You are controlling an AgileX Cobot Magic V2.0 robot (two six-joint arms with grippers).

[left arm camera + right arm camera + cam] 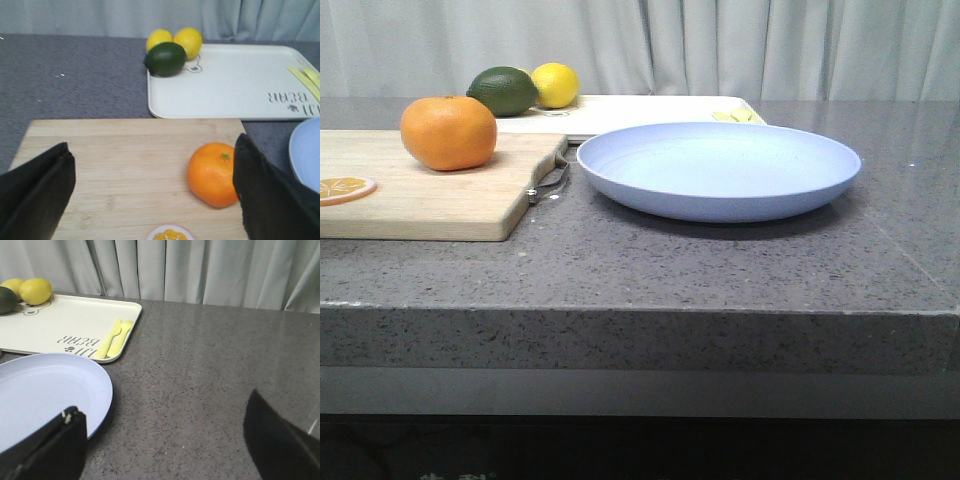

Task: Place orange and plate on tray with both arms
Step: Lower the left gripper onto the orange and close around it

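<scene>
The orange (449,131) sits on the wooden cutting board (430,195) at the left; it also shows in the left wrist view (212,173). The lavender-blue plate (718,168) lies on the counter in the middle. The cream tray (650,110) lies behind it, also seen in the left wrist view (235,87) and the right wrist view (65,327). My left gripper (152,192) is open above the board, the orange beside one finger. My right gripper (165,440) is open over bare counter, one finger over the plate's edge (47,395). Neither gripper shows in the front view.
A dark green lime (504,90) and two lemons (175,41) sit at the tray's far left corner. Pale yellow cutlery (114,339) lies at the tray's right end. An orange slice on a small disc (342,187) lies on the board. The counter's front edge is near.
</scene>
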